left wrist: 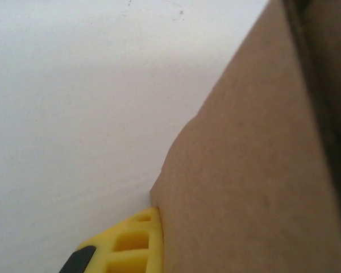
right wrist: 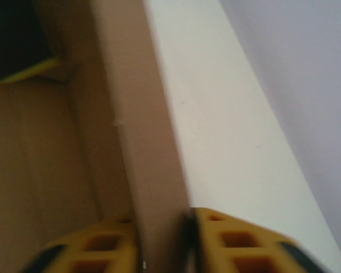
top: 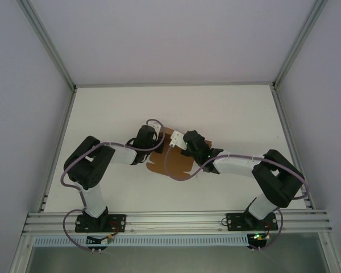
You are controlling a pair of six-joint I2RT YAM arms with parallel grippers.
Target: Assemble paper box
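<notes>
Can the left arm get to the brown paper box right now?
Probably yes. The left tool sits at the paper box edge, its yellow finger right against it, with nothing in between.

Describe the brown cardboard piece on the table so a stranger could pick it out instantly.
On the white table, look to the middle, where the black left arm and right arm meet. Beneath their tips lies a brown cardboard sheet with rounded flaps, the sole brown thing there.
</notes>
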